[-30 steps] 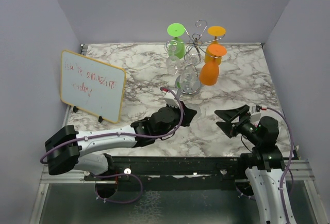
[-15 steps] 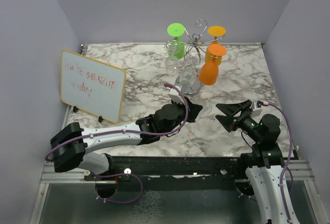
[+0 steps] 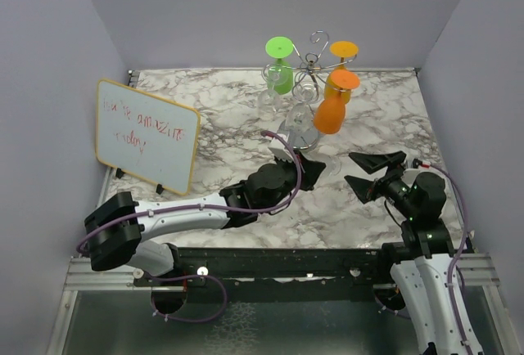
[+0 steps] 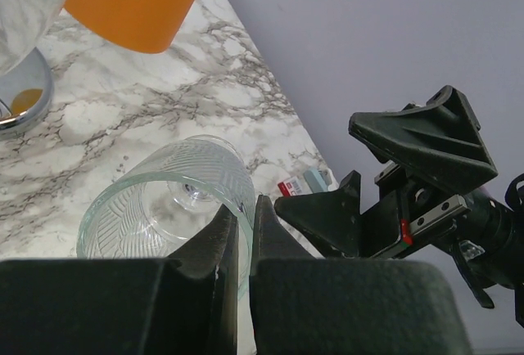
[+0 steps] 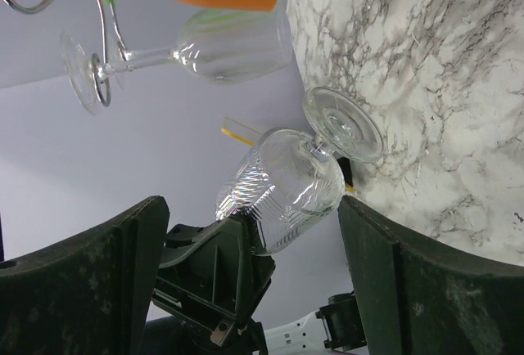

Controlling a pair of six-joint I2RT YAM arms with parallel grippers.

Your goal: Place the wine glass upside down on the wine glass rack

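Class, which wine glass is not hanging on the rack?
The clear ribbed glass, its rim pinched in the left tool; the green glass, orange glasses and plain clear glasses hang upside down from the chrome rack.

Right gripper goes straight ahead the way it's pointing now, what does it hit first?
Probably the clear wine glass held by the left gripper: it sits centred ahead of the open right gripper in its wrist view. The gap is unclear.
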